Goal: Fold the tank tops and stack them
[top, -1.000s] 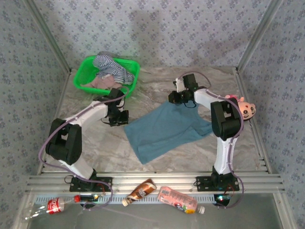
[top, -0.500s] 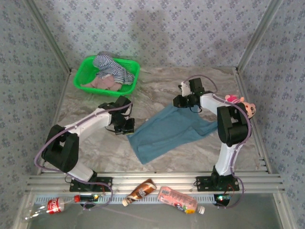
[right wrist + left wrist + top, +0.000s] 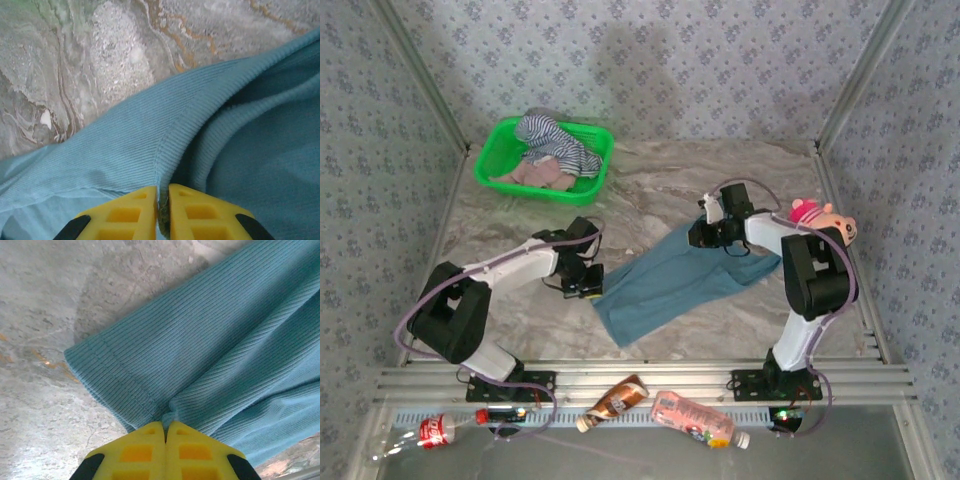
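Folding is under way on the plain teal-blue ribbed fabric tank top (image 3: 670,285), which is lying spread on the grey marbled table (image 3: 510,310) between the two arms. Its hem is being pinched at the left corner by the left gripper (image 3: 166,426), with the jaws fully closed on the cloth. A bound edge at the strap end is being pinched by the right gripper (image 3: 162,192), with the jaws nearly closed on a thin ridge of fabric.

The navy-and-white striped tank top (image 3: 558,140) and the dusty pink tank top (image 3: 542,175) are lying crumpled in the green plastic mesh basket (image 3: 492,160) at far left.

Judgement: the first fold of the first garment is being laid down, and nothing is stacked yet. The next move likely calls for both pinched edges being set down together and let go so one half is laid over the other. Tension should be even so the cloth isn't dragged.
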`<action>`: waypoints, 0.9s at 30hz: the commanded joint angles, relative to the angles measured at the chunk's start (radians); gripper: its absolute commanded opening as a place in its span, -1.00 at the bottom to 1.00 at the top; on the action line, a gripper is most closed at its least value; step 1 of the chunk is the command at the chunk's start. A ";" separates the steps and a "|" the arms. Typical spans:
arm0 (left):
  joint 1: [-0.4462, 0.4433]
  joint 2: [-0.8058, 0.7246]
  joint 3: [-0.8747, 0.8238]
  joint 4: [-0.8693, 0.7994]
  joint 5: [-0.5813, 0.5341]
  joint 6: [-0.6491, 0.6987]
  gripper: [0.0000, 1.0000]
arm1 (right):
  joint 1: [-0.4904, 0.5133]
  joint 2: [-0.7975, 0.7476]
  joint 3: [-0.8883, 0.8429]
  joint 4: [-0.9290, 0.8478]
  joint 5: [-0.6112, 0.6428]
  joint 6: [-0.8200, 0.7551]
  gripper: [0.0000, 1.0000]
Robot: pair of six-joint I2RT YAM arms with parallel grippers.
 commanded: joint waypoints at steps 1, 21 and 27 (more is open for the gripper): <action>-0.012 0.003 -0.017 0.031 0.025 -0.012 -1.00 | 0.006 -0.044 -0.034 -0.028 0.018 -0.002 -0.69; -0.014 0.029 -0.022 0.014 -0.028 0.020 -1.00 | -0.009 -0.160 -0.123 -0.014 0.083 0.035 -0.80; -0.026 0.045 -0.027 0.035 -0.002 0.023 -1.00 | -0.021 -0.173 -0.130 -0.058 0.104 0.025 -0.81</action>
